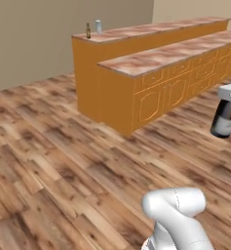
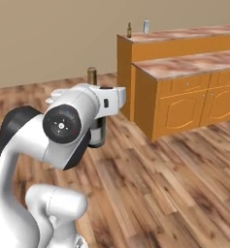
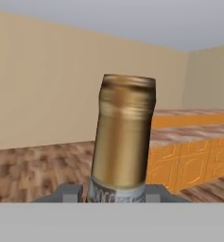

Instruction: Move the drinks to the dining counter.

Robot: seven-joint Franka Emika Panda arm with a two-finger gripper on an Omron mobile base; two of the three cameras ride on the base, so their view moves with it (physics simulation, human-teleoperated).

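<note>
A wood-plank floor (image 1: 63, 161) spreads across the near part of the room, with plain beige walls (image 1: 34, 34) behind it. On the far right stands the dining counter (image 1: 151, 29), a long high surface with a reddish-brown marble top and plain orange sides. Against its near side runs a lower cabinet run (image 1: 161, 93) with a like marble top and panelled orange doors and drawers.

The white arm (image 2: 53, 145) rises in the foreground, well short of both counters. Its hand (image 3: 117, 191) is closed on the wine bottle (image 2: 98, 131), gripping it just below the neck; in the hand view the gold foil neck stands up between the two dark fingertips (image 3: 68, 193), with the pale label edge showing at their level. In the left base view the dark body of that bottle hangs at the right edge, clear of the floor, roughly upright with a slight tilt.

At the far left end of the dining counter's top stand the small brown beer bottle (image 1: 88, 31) and, just beside it to the right, the pale blue-grey carton (image 1: 98, 26), both upright.
</note>
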